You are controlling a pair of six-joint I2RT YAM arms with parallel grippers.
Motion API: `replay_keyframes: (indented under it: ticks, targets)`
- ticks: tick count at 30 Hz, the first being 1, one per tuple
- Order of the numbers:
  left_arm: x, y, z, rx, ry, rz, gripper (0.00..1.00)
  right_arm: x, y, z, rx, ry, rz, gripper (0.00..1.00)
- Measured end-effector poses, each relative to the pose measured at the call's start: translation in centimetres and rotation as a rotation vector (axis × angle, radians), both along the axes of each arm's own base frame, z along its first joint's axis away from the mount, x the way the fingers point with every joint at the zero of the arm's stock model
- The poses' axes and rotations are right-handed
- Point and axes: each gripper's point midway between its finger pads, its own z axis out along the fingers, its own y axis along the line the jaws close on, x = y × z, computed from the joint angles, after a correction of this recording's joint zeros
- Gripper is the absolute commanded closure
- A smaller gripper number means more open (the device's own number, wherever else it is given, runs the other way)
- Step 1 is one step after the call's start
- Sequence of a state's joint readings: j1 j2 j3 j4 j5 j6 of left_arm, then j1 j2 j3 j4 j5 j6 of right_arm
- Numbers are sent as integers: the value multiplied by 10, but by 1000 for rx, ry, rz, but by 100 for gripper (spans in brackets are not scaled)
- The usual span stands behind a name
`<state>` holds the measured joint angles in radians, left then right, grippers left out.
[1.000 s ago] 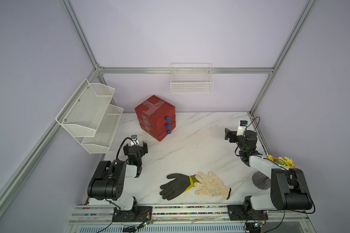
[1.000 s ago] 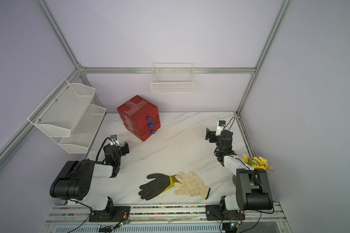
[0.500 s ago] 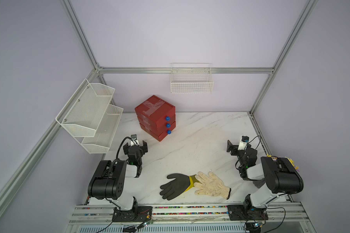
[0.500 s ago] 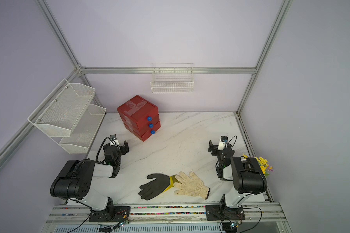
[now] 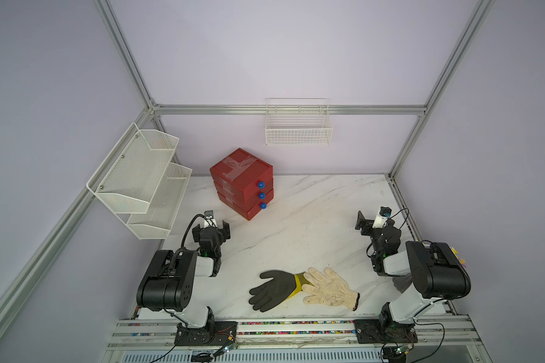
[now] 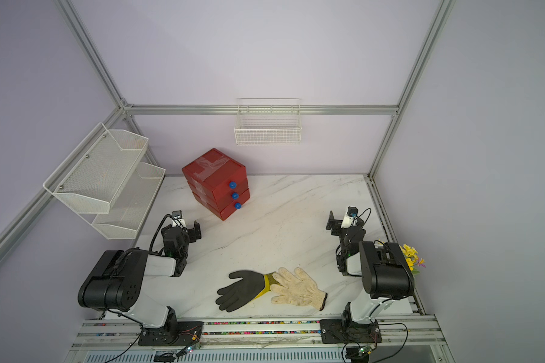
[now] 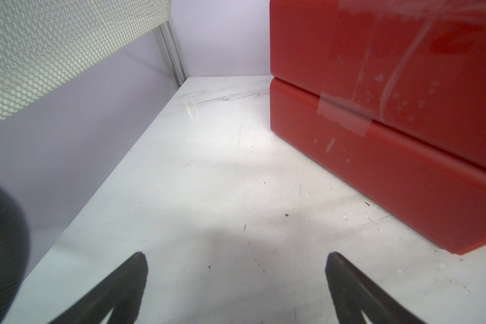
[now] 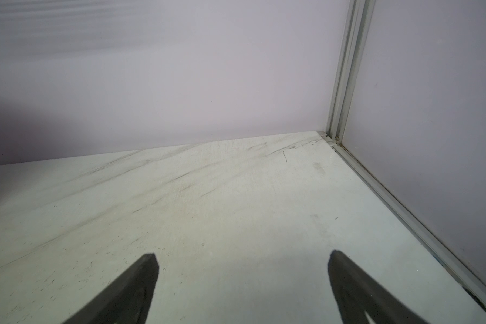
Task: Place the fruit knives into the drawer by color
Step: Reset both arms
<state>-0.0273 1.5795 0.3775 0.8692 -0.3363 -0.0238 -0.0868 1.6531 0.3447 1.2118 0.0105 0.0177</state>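
Top views: drawer [image 5: 243,185] seen shut at far side of table [image 5: 312,204], near left gripper [image 5: 211,232]. Fruit knives nowhere seen, judged stowed inside. Right gripper [image 5: 367,223] raised above table.
Left wrist: jaws spread, empty; drawer side just ahead.
Right wrist: jaws spread, empty, over bare table.
Closure of all three fronts to be checked; arms to be held clear.

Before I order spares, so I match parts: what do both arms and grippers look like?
The left arm and right arm match: bulky black rounded joint housings, white links, black bases. A black cable loops to each wrist. The left gripper and right gripper have dark tapering fingers. No markings legible.
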Motion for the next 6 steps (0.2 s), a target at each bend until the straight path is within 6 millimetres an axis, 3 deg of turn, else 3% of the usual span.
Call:
replay_keyframes:
  ticks: [6]
  targets:
    - [0,0,-1,-1,2,0,0,1,0,2,0,-6,0,3]
